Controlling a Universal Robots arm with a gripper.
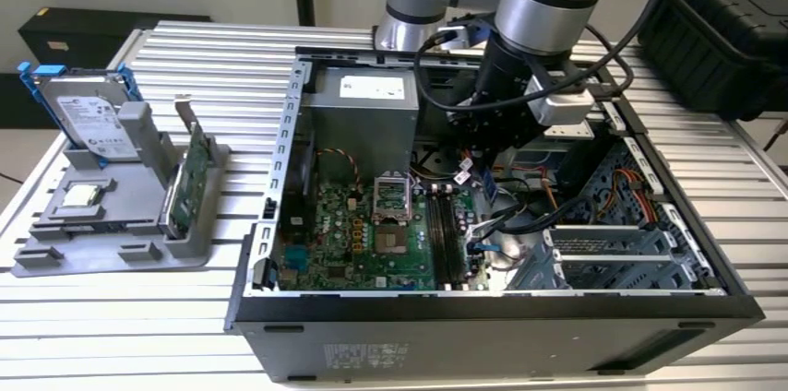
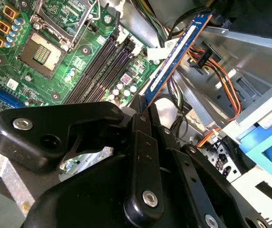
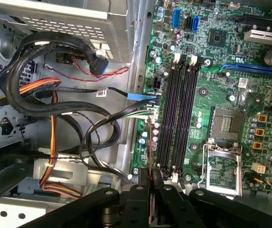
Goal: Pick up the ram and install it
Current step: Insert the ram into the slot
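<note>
One ram stick (image 2: pixel 176 56) sits clenched edge-on in the gripper (image 2: pixel 143 111), held above the open computer case (image 1: pixel 286 133) beside the motherboard (image 1: pixel 339 234). Its empty memory slots (image 3: pixel 178 118) lie just to one side, apart from the stick. Doing this well, I judge, means squaring the stick's long edge with a slot, keeping clear of the loose cables (image 3: pixel 69 102), then lowering straight.
</note>
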